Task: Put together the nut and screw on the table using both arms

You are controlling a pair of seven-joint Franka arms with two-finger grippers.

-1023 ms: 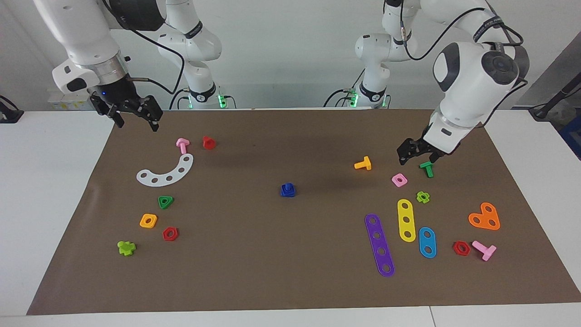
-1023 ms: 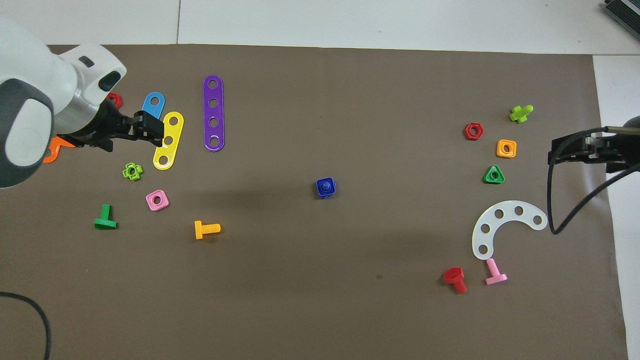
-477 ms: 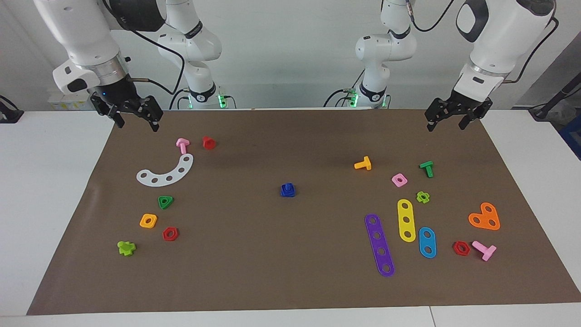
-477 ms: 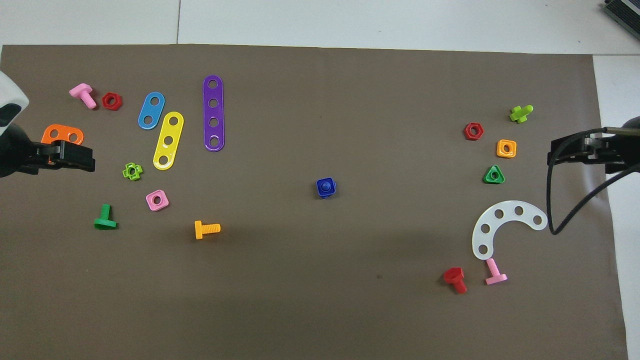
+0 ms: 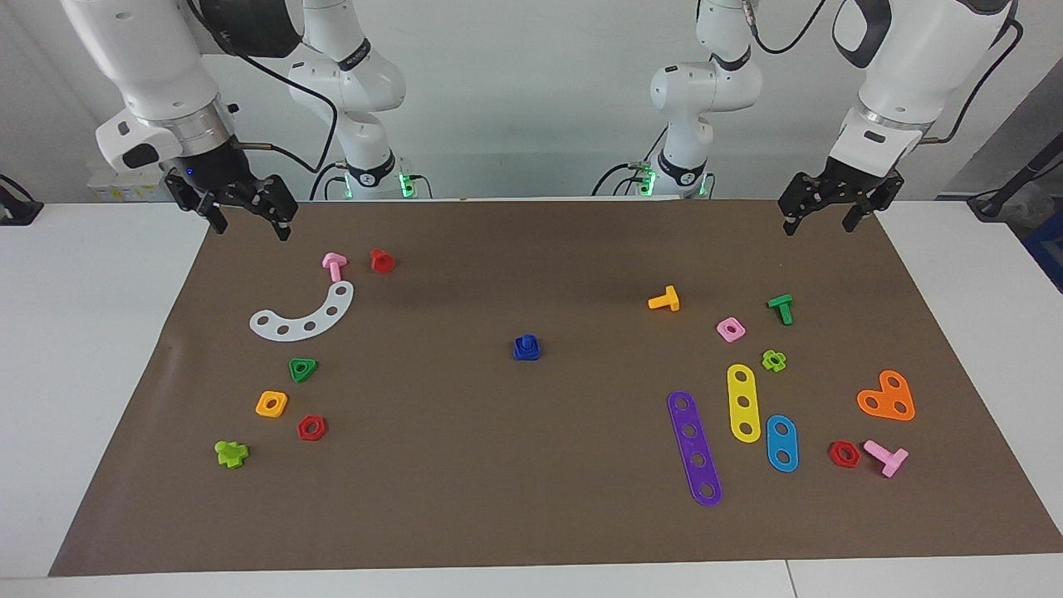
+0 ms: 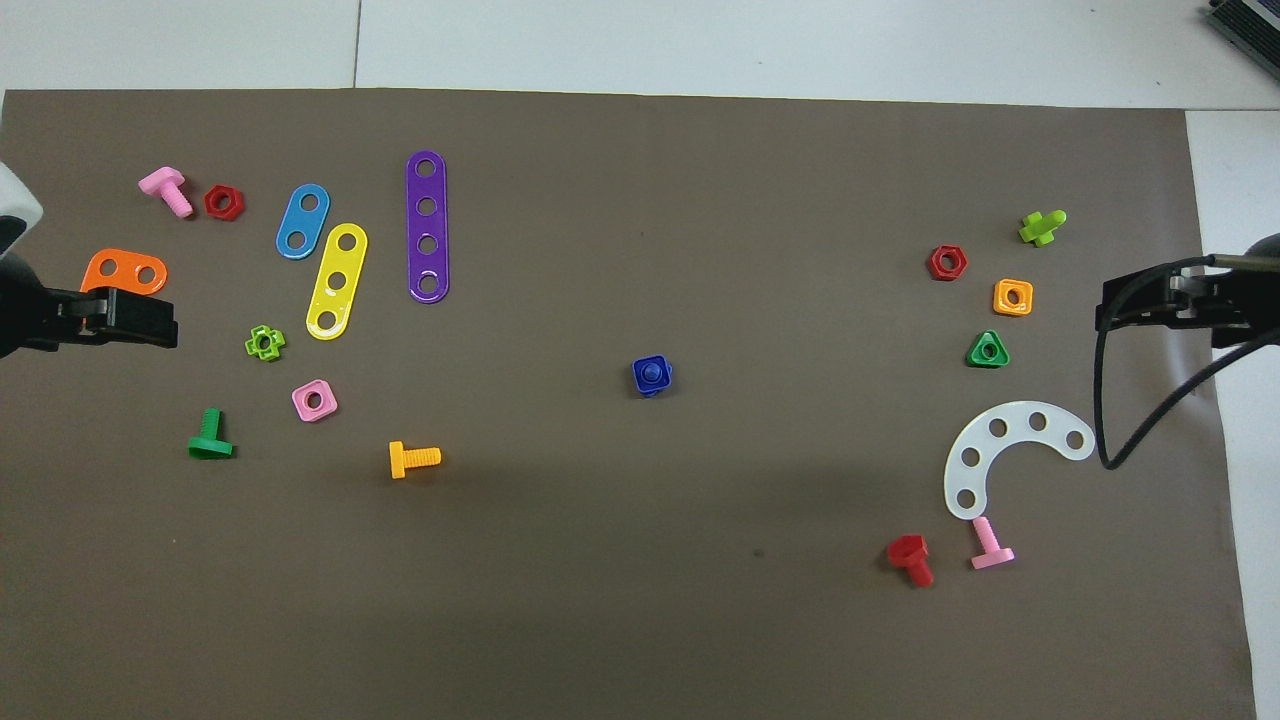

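Observation:
The dark blue nut (image 5: 526,354) (image 6: 661,378) and the dark blue screw (image 5: 526,340) (image 6: 651,371) stand joined as one piece at the middle of the brown mat (image 5: 531,465). The screw's stub points up through the nut, and its head is hidden. My left gripper (image 5: 818,223) (image 6: 165,322) is open and empty, raised over the mat at the left arm's end. My right gripper (image 5: 249,226) (image 6: 1105,305) is open and empty, raised over the mat at the right arm's end. Both are well apart from the blue piece.
At the left arm's end lie an orange bolt (image 5: 664,300), pink square nut (image 5: 730,330), green bolt (image 5: 781,308), and purple (image 5: 694,448), yellow and blue strips. At the right arm's end lie a white curved strip (image 5: 306,314), green triangular nut (image 5: 303,369), orange nut and red nut.
My left gripper rose and drew back towards the left arm's end of the mat. My right arm and the blue piece have not moved.

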